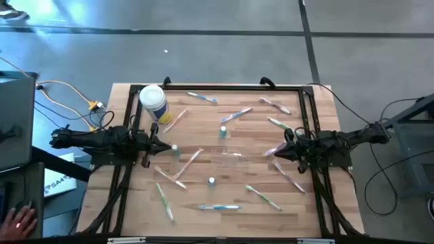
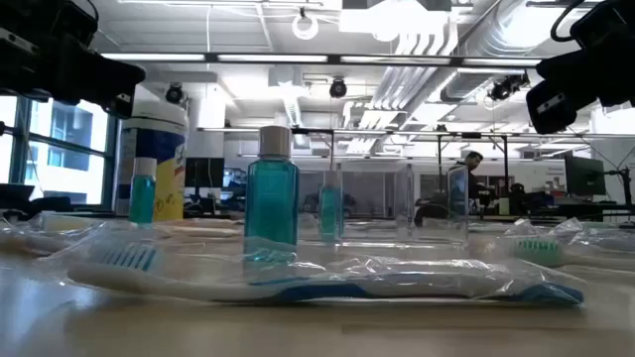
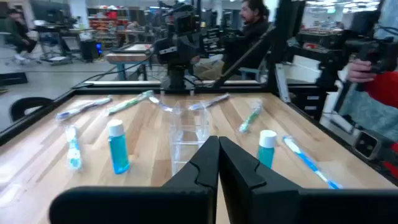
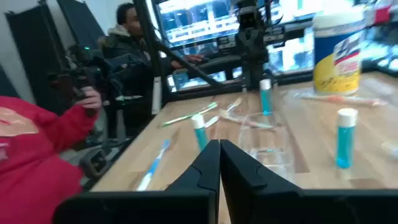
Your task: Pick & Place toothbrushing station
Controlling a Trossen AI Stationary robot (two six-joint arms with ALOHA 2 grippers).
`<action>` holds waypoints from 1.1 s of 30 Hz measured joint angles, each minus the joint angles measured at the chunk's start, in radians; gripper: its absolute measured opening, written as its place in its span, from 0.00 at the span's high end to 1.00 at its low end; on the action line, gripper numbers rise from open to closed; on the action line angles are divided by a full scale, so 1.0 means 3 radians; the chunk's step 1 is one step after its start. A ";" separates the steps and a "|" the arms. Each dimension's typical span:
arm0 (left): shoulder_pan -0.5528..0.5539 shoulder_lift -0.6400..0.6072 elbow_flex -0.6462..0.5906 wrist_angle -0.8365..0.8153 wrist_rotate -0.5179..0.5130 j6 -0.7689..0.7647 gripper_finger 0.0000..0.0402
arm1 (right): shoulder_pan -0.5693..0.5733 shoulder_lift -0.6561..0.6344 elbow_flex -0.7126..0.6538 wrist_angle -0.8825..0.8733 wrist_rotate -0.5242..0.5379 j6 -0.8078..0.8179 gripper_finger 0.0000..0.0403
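Observation:
A small clear plastic box with dividers sits near the table's middle; it also shows in the left wrist view and the right wrist view. Several wrapped pastel toothbrushes lie flat around it, one close in the low view. Three small teal bottles with white caps stand upright. My left gripper is shut and empty at the table's left, above the wood. My right gripper is shut and empty at the right. Both point at the box.
A white-lidded round canister with a yellow label stands at the far left. A black frame runs round the table top. A person in a red sleeve stands beside the table, and a hand shows at the near left.

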 joint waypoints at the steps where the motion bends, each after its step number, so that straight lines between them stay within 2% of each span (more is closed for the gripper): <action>1: 0.0000 -0.0001 0.0000 0.0000 0.0001 0.0000 0.98 | 0.0000 -0.0001 0.0000 0.0000 -0.0002 -0.0002 0.99; 8: -0.0001 -0.0001 0.0000 -0.0002 -0.0004 0.0003 0.98 | -0.0001 -0.0001 0.0000 0.0011 0.0010 -0.0167 0.99; 16: -0.0001 0.0000 0.0000 -0.0003 -0.0006 0.0001 0.98 | -0.0001 -0.0001 -0.0003 0.0061 0.0087 0.0181 0.99; 26: -0.0001 -0.0001 0.0000 -0.0004 -0.0052 0.0001 0.98 | -0.0001 0.0000 0.0009 0.0076 0.0141 0.0116 0.99; 29: -0.0001 0.0000 0.0001 -0.0004 -0.0052 0.0001 0.98 | -0.0001 0.0018 0.0101 -0.0006 0.0164 0.0169 0.94; 33: -0.0001 0.0000 0.0000 -0.0004 -0.0051 0.0000 0.98 | -0.0001 0.0129 0.0231 0.0000 0.0195 -0.0029 0.80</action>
